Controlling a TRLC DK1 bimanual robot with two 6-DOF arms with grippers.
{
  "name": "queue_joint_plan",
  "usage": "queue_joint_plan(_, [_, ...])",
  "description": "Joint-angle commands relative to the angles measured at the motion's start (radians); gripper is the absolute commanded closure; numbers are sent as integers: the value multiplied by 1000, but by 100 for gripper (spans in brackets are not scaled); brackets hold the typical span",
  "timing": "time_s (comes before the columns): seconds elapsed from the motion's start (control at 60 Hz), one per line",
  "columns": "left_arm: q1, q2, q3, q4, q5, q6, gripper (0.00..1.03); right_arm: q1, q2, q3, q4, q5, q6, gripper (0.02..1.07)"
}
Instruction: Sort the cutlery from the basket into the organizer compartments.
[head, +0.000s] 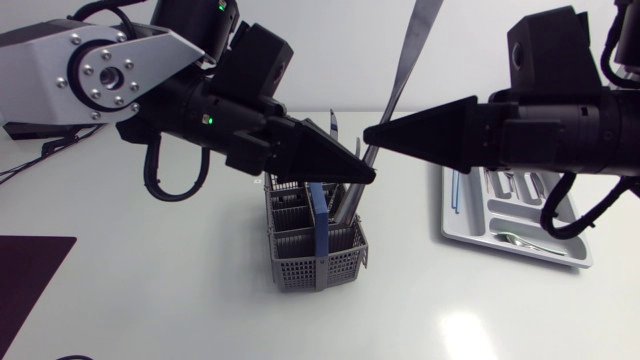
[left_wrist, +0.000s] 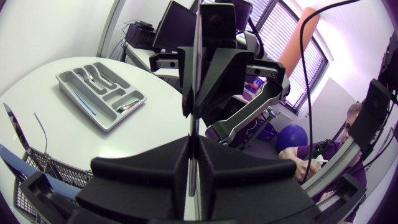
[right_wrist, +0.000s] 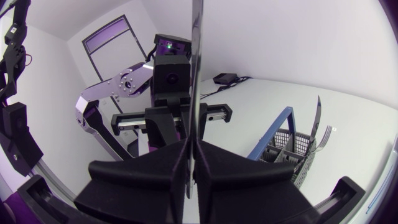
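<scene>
holding one knife in both grippers above the basket

left gripper (head: 360, 172) comes in from the left and right gripper (head: 370, 135) from the right, tips almost meeting over the middle of the table (head: 200, 300). both wrist views show the fingers pressed together on a thin metal blade, so each gripper is clamped on the same knife (head: 405, 60). the knife stands tilted: its long upper part rises past the right gripper and out of the head view, and its lower end points down toward the basket. cannot tell if that end touches anything.

directly under the grippers sits the grey mesh basket (head: 310, 262), with its blue handle (head: 318, 215) upright. the right wrist view shows a second knife (right_wrist: 318, 121) and a fork (right_wrist: 326, 135) standing in it, ends up.

further right, well apart from the basket, the grey organizer (head: 470, 232) lies flat on the table. a spoon (head: 520, 240) lies in its end compartment, a thin blue piece (head: 455, 190) in the long side compartment, and silver pieces (head: 515, 185) in the middle ones.

a dark mat (head: 30, 270) lies at the table's left edge.
</scene>
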Motion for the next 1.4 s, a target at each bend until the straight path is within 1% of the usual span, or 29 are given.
queue_joint_plan(0.0, [19, -16, 46, -2, 23, -35, 74, -4, 0, 5, 7, 8, -8, 101])
queue_joint_plan(0.017, [21, -16, 48, -2, 21, -36, 70, -6, -2, 5, 7, 8, -8, 101])
queue_joint_plan(0.05, [30, -16, 54, -2, 11, -38, 57, -9, -2, 5, 5, 8, -8, 101])
queue_joint_plan(0.067, [30, -16, 54, -2, 9, -38, 55, -9, -2, 5, 5, 8, -8, 101])
queue_joint_plan(0.083, [35, -16, 57, -2, 0, -39, 45, -10, -2, 5, 3, 8, -8, 101])
queue_joint_plan(0.1, [36, -21, 59, -2, -15, -39, 38, -10, -2, 5, 3, 9, -8, 101])
queue_joint_plan(0.133, [36, -27, 59, -1, -35, -39, 33, -10, -2, 5, 0, 11, -8, 101])
queue_joint_plan(0.167, [39, -38, 57, 4, -61, -39, 23, -12, -2, 5, -1, 12, -8, 101])
queue_joint_plan(0.233, [47, -47, 57, 8, -77, -41, 14, -21, -2, 5, -3, 12, -8, 101])
queue_joint_plan(0.25, [50, -50, 59, 8, -91, -41, 10, -26, -2, 5, -4, 12, -8, 101])
queue_joint_plan(0.283, [53, -53, 59, 8, -109, -41, 6, -33, -2, 7, -7, 12, -8, 101])
queue_joint_plan(0.35, [61, -61, 60, 8, -140, -41, 5, -55, -2, 10, -10, 12, -10, 101])
queue_joint_plan(0.4, [62, -78, 54, 8, -216, -36, 5, -87, 0, 13, -21, 14, -13, 101])
queue_joint_plan(0.433, [56, -81, 51, 7, -292, -30, 5, -110, 3, 20, -38, 17, -22, 101])
queue_joint_plan(0.45, [56, -81, 51, 7, -292, -30, 5, -110, 3, 20, -38, 17, -22, 101])
queue_joint_plan(0.467, [53, -84, 45, 4, -339, -26, 5, -131, 6, 28, -55, 24, -34, 101])
queue_joint_plan(0.517, [50, -88, 31, 4, -391, -15, 5, -159, 6, 37, -79, 46, -54, 101])
queue_joint_plan(0.55, [42, -91, 20, -1, -454, 0, 5, -181, 6, 46, -96, 57, -67, 101])
queue_joint_plan(0.567, [30, -94, 10, -5, -511, 17, 5, -196, 9, 54, -116, 63, -79, 101])
queue_joint_plan(0.65, [16, -121, -38, -8, -629, 54, 5, -274, 28, 89, -204, 98, -151, 101])
queue_joint_plan(0.683, [15, -122, -41, -7, -647, 54, 5, -306, 38, 100, -233, 107, -177, 101])
queue_joint_plan(0.717, [16, -142, -56, -2, -710, 54, 5, -348, 54, 118, -267, 112, -211, 101])
queue_joint_plan(0.75, [16, -153, -67, 7, -729, 56, 5, -389, 69, 135, -299, 112, -238, 101])
queue_joint_plan(0.817, [19, -180, -89, 28, -813, 57, 5, -467, 106, 177, -363, 113, -301, 101])
queue_joint_plan(0.933, [35, -206, -118, 51, -876, 59, 5, -615, 196, 260, -463, 113, -400, 101])
queue_joint_plan(0.983, [33, -214, -136, 65, -922, 66, 5, -664, 239, 296, -503, 115, -433, 101])
queue_joint_plan(1.067, [30, -219, -158, 76, -971, 76, 5, -747, 308, 346, -555, 126, -485, 101])
queue_joint_plan(1.25, [26, -225, -184, 84, -1013, 80, 5, -886, 456, 431, -590, 179, -574, 101])
queue_joint_plan(1.383, [26, -234, -193, 90, -1023, 82, 5, -967, 591, 522, -632, 222, -647, 101])
